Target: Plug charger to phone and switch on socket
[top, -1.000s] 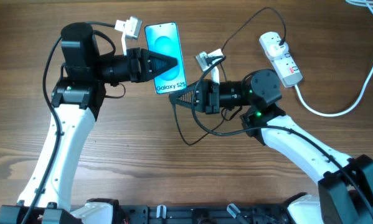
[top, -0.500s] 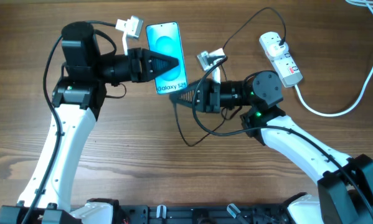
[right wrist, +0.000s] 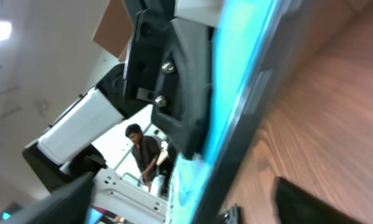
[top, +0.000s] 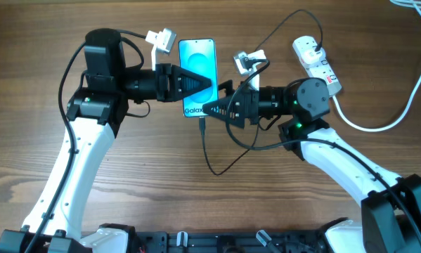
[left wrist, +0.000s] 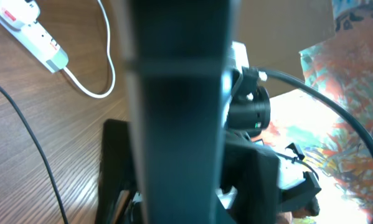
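My left gripper (top: 209, 83) is shut on the phone (top: 199, 60), a teal-screened handset held off the table. In the left wrist view the phone (left wrist: 174, 112) shows as a dark edge between the fingers. My right gripper (top: 214, 98) stands open around the phone's lower end. In the right wrist view its fingers are wide apart on either side of the phone (right wrist: 236, 93). The charger (top: 217, 165), a thin black cable, hangs from the phone's bottom edge; its plug (top: 202, 126) sits there. The cable loops over the table towards the socket (top: 317, 65) at the back right.
A thick white cord (top: 379, 126) curves from the socket to the right edge of the table. The socket (left wrist: 30, 31) and its cord (left wrist: 93, 87) also show in the left wrist view. Small white camera mounts stick up from both wrists.
Both grippers and the phone have moved slightly right. My right gripper has opened and let go of the charger plug, which now hangs at the phone's bottom edge.
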